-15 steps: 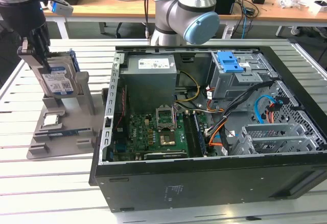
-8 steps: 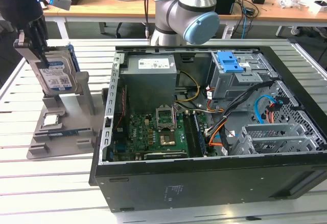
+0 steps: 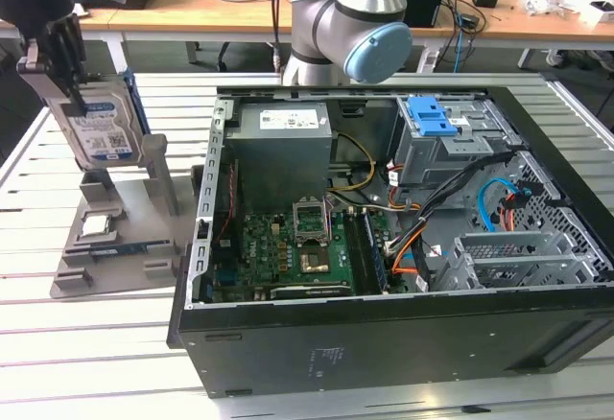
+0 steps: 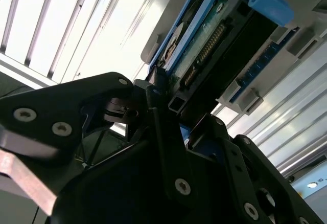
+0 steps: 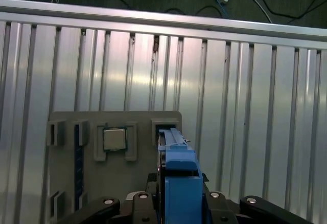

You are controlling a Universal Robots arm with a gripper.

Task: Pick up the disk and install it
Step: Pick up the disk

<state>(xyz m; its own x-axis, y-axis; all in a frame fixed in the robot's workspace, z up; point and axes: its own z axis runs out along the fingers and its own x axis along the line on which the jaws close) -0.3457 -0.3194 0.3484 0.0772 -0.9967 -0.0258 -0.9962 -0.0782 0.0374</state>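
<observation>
Disk (image 3: 101,132) — upright in end effector (image 3: 59,70)

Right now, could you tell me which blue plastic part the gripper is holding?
The blue carrier framing the disk, clamped by the gripper at the exterior view's left; the other, a blue latch, sits atop the drive cage.

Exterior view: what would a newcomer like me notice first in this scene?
Probably the big black computer case, lying open at the centre with its green circuit board exposed. Then, at the exterior view's upper left, the tool gripping the disk upright above a grey stand.
</observation>
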